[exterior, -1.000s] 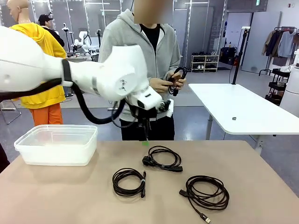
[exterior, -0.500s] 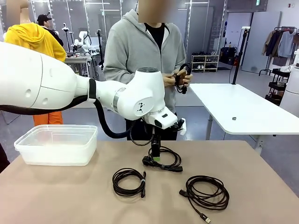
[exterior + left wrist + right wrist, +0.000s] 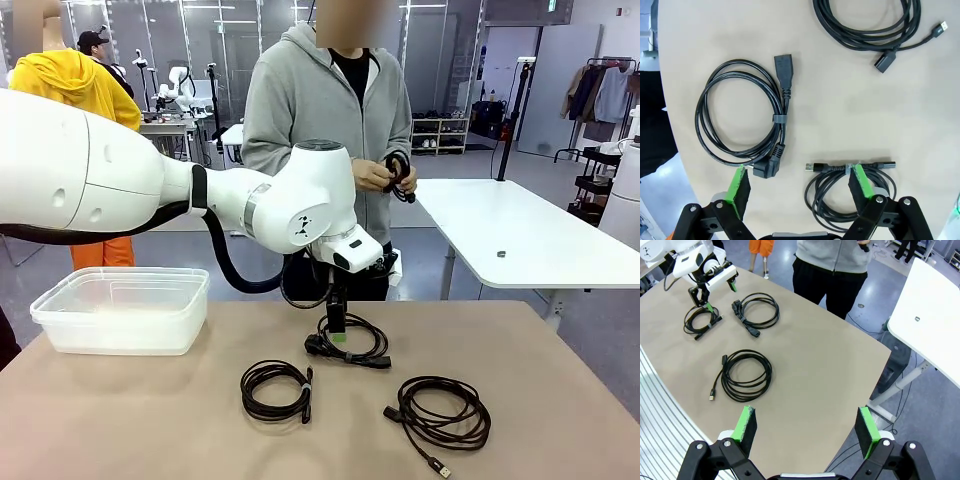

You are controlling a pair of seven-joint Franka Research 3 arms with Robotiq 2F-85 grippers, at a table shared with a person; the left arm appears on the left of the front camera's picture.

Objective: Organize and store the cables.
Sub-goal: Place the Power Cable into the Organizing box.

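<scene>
Black cables: three coiled on the table, one in person's hands.

Three black coiled cables are lying flat and apart on the table: a banded coil, a small tied coil and a looser coil. A fourth cable is dangling from the person's hands.

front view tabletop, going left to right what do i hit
clear tub → small tied cable coil → banded cable coil with angled plug → loose usb cable coil
</scene>
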